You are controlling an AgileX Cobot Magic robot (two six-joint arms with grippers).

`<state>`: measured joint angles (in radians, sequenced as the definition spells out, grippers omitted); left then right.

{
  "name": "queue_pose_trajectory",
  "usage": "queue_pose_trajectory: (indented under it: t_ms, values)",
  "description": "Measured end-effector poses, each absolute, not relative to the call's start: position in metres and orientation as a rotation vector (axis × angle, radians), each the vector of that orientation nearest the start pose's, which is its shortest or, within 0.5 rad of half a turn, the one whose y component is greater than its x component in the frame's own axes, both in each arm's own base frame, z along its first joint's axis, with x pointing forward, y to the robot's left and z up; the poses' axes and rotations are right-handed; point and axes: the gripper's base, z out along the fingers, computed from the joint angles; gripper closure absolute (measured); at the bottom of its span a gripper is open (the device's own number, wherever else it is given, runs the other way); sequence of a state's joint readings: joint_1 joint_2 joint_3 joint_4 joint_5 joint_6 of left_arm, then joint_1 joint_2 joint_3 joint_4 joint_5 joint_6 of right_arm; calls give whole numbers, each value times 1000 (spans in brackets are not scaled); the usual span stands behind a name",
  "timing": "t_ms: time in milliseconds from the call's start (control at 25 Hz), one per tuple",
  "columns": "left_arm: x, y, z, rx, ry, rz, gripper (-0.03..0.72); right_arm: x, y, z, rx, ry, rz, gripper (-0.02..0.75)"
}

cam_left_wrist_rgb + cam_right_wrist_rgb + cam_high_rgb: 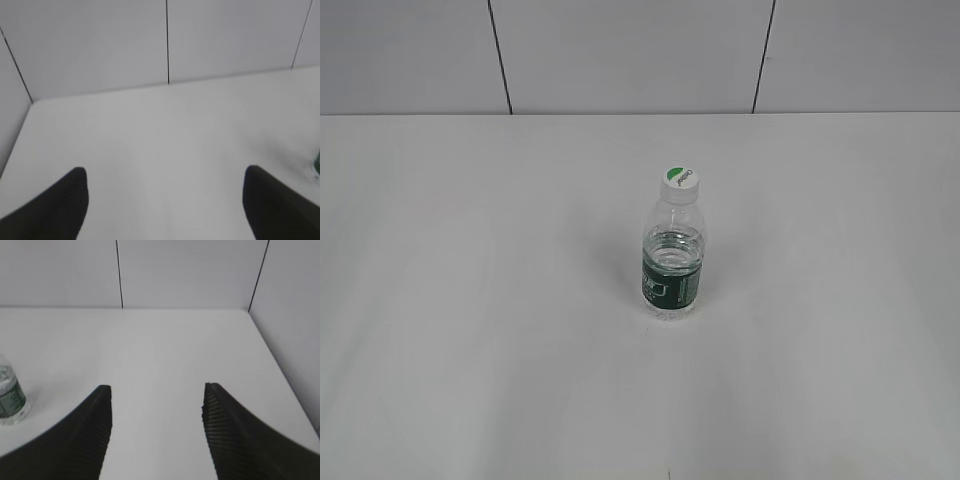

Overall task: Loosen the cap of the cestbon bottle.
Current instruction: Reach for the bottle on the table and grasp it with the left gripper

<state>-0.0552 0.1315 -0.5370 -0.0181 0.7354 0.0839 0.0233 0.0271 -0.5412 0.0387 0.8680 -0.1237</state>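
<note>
**Open surface all round one upright bottle**

The cestbon bottle (672,260) stands upright just right of centre in the exterior frame, its cap (679,178) on top, with bare white surface (470,300) on every side. The panelled wall (620,50) closes off the top of the frame, well behind the bottle. In the left wrist view the spread fingers (55,210) frame only bare surface; in the right wrist view the fingers (235,440) do likewise, the bottle at lower left outside them.

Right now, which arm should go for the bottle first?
Likely right, narrowly. The right gripper is open, and its camera shows the bottle upright at the left edge. The left gripper, also open, catches only a sliver of it at its right edge. Neither arm shows in the exterior view.
</note>
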Motion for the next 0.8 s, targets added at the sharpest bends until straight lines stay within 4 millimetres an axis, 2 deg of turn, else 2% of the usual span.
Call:
queue_pose_trajectory:
  t_ms: [120,320,600,800]
  values:
    - [37,-3,318,127,1719,12,125,3,3,315,-148,1716,-53,295]
    - [65,-4,307,119,1617,18,129,9,2,327,-136,1552,-67,295]
    - [105,-8,289,129,1623,5,128,41,4,330,-127,1622,-36,295]
    - [139,-24,279,198,1649,-69,128,72,5,331,-103,1660,3,295]
